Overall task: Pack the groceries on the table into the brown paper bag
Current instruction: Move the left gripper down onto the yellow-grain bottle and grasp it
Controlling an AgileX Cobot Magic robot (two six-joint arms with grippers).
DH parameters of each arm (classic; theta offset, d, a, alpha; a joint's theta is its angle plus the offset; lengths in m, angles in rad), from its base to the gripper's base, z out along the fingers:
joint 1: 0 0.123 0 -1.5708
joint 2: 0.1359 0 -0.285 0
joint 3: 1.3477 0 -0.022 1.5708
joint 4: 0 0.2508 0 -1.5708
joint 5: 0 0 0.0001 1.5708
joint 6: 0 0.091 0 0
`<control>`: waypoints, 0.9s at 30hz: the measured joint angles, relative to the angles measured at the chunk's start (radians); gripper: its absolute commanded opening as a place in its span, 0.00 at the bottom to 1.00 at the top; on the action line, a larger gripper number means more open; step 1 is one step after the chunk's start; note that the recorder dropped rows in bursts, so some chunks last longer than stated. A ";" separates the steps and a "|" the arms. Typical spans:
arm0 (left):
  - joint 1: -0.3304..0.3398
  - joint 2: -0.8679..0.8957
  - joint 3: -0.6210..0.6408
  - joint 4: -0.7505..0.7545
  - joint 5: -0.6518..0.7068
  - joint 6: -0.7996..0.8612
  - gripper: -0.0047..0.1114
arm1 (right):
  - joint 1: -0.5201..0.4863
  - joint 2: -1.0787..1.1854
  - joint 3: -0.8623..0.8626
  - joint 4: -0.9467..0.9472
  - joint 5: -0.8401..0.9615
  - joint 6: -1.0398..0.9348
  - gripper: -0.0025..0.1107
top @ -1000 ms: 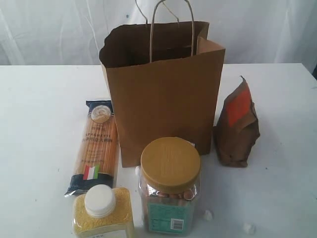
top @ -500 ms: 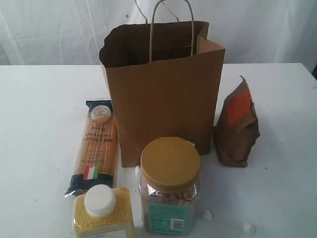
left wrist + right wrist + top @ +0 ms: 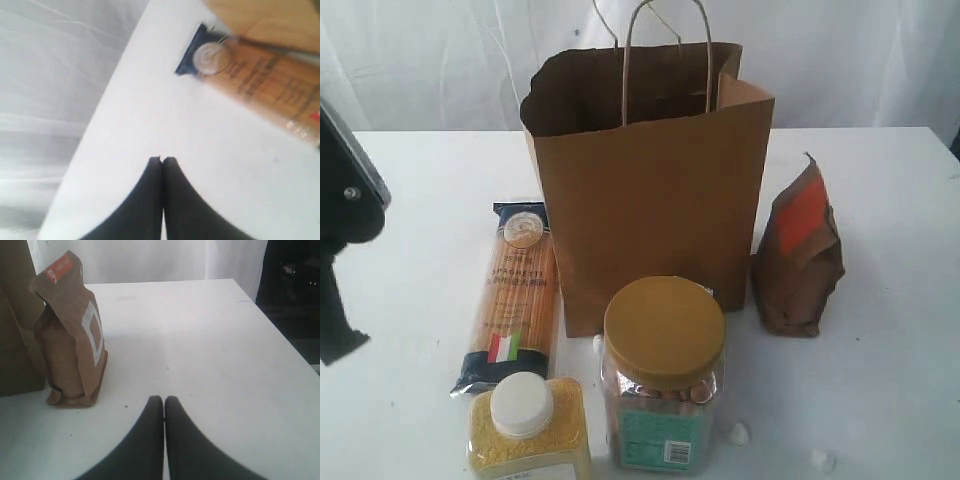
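Exterior view: a plain white table (image 3: 410,170) runs back to a pale curtain (image 3: 440,60). The brown paper bag (image 3: 650,190) stands upright and open near the middle. The spaghetti packet (image 3: 513,295) lies flat just beside the bag's left side. The yellow-lidded jar (image 3: 663,375) and the white-capped bottle (image 3: 527,425) stand in front, and the brown pouch (image 3: 798,255) stands upright on the bag's right. Two white lumps (image 3: 740,434) lie near the jar. A dark part of the left arm (image 3: 345,230) shows at the left edge, well apart from the packet; its fingertips cannot be made out here.

Left wrist view: the left gripper (image 3: 162,160) hangs over bare tabletop with its jaws pressed together, holding nothing. The packet's dark-blue end lies ahead, apart from the tips. The picture is blurred, and the tan shape beyond is probably the bag.

Right wrist view: the right gripper (image 3: 164,399) is likewise pressed together and empty. The pouch stands near, ahead and to one side, not touching, and shows a white panel that the exterior view hides. The bag's edge sits behind it, and a dark space lies past the table's edge.
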 measured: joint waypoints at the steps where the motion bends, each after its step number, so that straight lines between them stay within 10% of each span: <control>1: -0.006 0.007 -0.039 -0.019 0.078 0.063 0.04 | 0.000 0.000 0.000 0.000 0.000 0.000 0.02; 6: -0.008 0.048 -0.186 -0.299 0.330 0.414 0.04 | 0.000 0.000 0.000 0.000 0.001 0.000 0.02; 13: -0.010 0.060 -0.222 -1.078 0.251 1.120 0.04 | 0.000 0.000 0.000 0.000 0.001 0.000 0.02; 17: -0.010 0.060 -0.227 -1.203 0.139 1.260 0.07 | 0.000 0.000 0.000 0.000 0.001 0.000 0.02; 20: -0.010 0.063 -0.227 -1.208 0.080 1.277 0.26 | 0.000 0.000 0.000 0.000 0.001 0.000 0.02; 25: -0.010 0.108 -0.229 -1.269 0.082 1.287 0.87 | 0.000 0.000 0.000 0.000 0.001 0.000 0.02; 27: -0.010 0.124 -0.229 -1.288 0.087 1.287 0.94 | 0.000 0.000 0.000 0.000 0.001 0.000 0.02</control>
